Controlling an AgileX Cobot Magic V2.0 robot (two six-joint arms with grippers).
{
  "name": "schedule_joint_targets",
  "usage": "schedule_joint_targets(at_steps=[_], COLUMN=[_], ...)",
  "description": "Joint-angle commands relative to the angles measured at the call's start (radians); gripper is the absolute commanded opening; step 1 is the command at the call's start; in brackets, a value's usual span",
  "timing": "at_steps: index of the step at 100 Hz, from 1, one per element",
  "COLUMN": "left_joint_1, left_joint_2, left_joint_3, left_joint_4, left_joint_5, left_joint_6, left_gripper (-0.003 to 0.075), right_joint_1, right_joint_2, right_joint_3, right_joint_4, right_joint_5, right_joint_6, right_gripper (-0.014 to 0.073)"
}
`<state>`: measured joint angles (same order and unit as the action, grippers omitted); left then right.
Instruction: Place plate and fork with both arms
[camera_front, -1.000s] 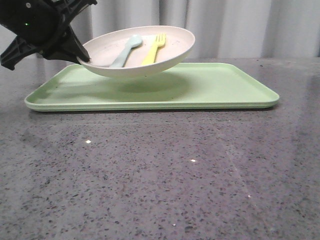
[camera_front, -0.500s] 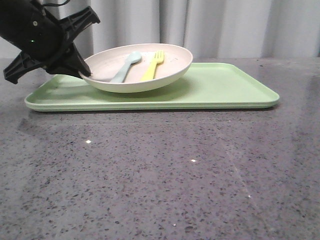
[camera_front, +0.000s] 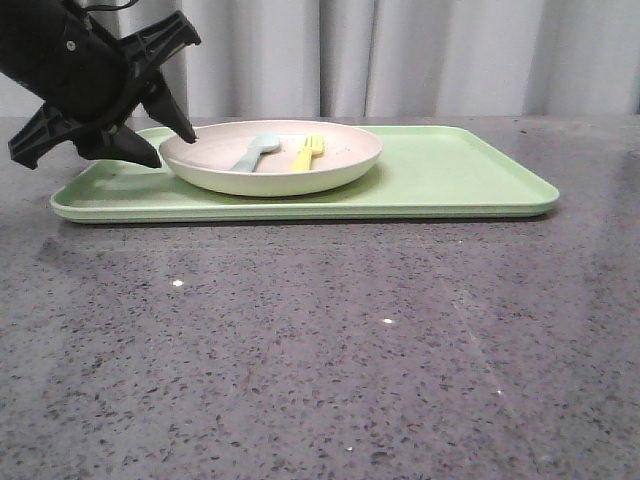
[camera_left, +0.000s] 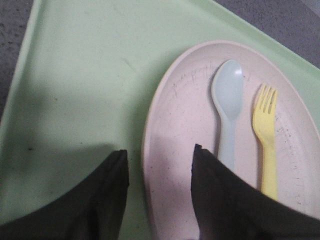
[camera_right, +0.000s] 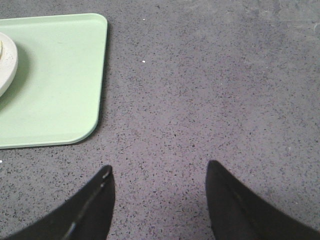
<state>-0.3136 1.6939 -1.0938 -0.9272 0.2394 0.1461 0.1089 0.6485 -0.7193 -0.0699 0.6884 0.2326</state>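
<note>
1. You see the plate (camera_front: 271, 158) resting flat on the light-green tray (camera_front: 450, 180), on the tray's left half in the front view, about 11 o'clock from the picture's centre.
2. Inside the plate the yellow fork (camera_front: 307, 153) lies beside the light blue spoon (camera_front: 256, 152); the fork is on the right of the spoon, and both point their heads away from you, toward 12 o'clock.
3. In the left wrist view the fork (camera_left: 266, 140) and the spoon (camera_left: 228, 107) lie side by side, close but not touching, on the pale pink inside of the plate (camera_left: 185, 125).
4. Your left gripper (camera_front: 172, 142) is at the plate's left edge, at 9 o'clock of the plate. Its fingers are apart: one dark finger (camera_left: 220, 200) is over the inside of the plate, the other is over the tray outside it, and the rim passes between them. You cannot tell whether the fingers touch the rim.
5. Your right gripper (camera_right: 159, 200) has its fingers spread wide with nothing between them, above the grey speckled table (camera_right: 225, 90).
6. In the right wrist view the tray's corner (camera_right: 75, 75) is well apart from these fingers, and only a small part of the plate (camera_right: 6, 62) shows at the picture's border.
</note>
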Motion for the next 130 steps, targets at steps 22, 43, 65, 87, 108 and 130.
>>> schedule_joint_targets(at_steps=[22,43,65,87,108,130], left_joint_1=[-0.005,0.042,0.091,0.114,0.123,0.123], left_joint_2=[-0.145,-0.266,-0.437,-0.604,-0.724,-0.782], left_joint_3=[-0.013,0.046,0.132,0.213,0.254,0.271], left_joint_4=[0.094,0.198,0.340,0.456,0.514,0.526], left_joint_5=[-0.016,0.027,0.084,0.181,0.244,0.263], left_joint_6=[-0.006,-0.006,-0.006,-0.006,-0.006,-0.006], left_gripper=[0.0304,0.0303,0.0303,0.0303,0.0303,0.0303], right_joint_1=[0.030,0.084,0.164,0.251,0.327,0.416], right_joint_2=[0.015,0.094,0.233,0.428,0.626,0.833], right_joint_3=[-0.038,-0.114,-0.247,-0.435,-0.646,-0.870], right_joint_4=[-0.002,-0.002,-0.002,-0.002,-0.006,-0.021], right_joint_5=[-0.080,-0.036,-0.004,0.079,0.171,0.255], right_joint_6=[-0.003,-0.003,-0.003,-0.003,-0.003,-0.003], right_gripper=[0.0416,0.0414,0.0414,0.0414,0.0414,0.0414])
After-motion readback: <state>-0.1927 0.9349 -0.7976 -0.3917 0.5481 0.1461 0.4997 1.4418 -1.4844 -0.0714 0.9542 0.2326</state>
